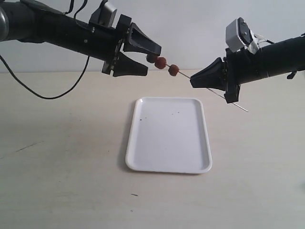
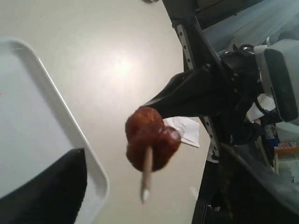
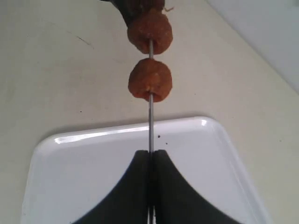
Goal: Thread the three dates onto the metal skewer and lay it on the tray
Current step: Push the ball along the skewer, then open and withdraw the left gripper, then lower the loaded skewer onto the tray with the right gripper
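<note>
Dates (image 1: 161, 62), three in a row, sit threaded on the metal skewer (image 1: 238, 106), which the right claw (image 1: 193, 82) pinches with its jaws closed tight, the rod's tail poking out behind it. The left claw (image 1: 153, 60) stands wide, jaws spread above and below the end date. The skewer hangs tilted in the air above the tray (image 1: 169, 169), which lies flat on the pale surface (image 1: 62, 157)

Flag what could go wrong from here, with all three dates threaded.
1. The left gripper is open around the outermost date; backing away could drag it off the tip.
2. The right gripper alone pinches the thin metal skewer above the tray; the loaded rod may swivel while lowered.
</note>
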Robot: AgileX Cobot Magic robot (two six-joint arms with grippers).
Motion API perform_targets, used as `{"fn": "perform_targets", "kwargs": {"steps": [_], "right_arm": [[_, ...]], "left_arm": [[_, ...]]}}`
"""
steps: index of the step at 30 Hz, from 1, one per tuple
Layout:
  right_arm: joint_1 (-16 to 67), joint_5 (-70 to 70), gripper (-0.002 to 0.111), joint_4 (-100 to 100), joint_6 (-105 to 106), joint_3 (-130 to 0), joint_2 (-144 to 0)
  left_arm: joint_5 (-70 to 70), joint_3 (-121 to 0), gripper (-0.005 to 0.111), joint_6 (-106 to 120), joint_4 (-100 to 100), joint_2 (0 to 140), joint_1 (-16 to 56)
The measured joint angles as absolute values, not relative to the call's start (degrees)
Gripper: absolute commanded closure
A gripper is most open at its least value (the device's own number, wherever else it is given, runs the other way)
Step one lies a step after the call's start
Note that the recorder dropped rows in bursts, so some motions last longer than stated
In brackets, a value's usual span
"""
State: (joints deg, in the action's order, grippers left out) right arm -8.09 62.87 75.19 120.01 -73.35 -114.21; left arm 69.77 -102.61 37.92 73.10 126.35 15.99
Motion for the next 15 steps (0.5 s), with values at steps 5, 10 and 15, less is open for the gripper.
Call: {"fn": "perform_targets", "kwargs": {"steps": [5, 10, 15], "right_arm": [[-8.09, 60.71, 0.108, 76.77, 119.09, -73.35, -114.30], [-8.09, 58.23, 0.108, 80.01, 115.05, -73.35, -114.30], [-8.09, 50.68, 0.108, 80.57, 105.31, -73.35, -114.30]], "left_arm": [[69.89, -102.61, 0.037, 42.68, 73.36, 126.35, 15.87], [69.89, -102.61, 0.073, 48.93, 73.50, 126.35, 14.54], [69.89, -102.61, 0.107, 50.73, 71.12, 126.35, 13.58]]}}
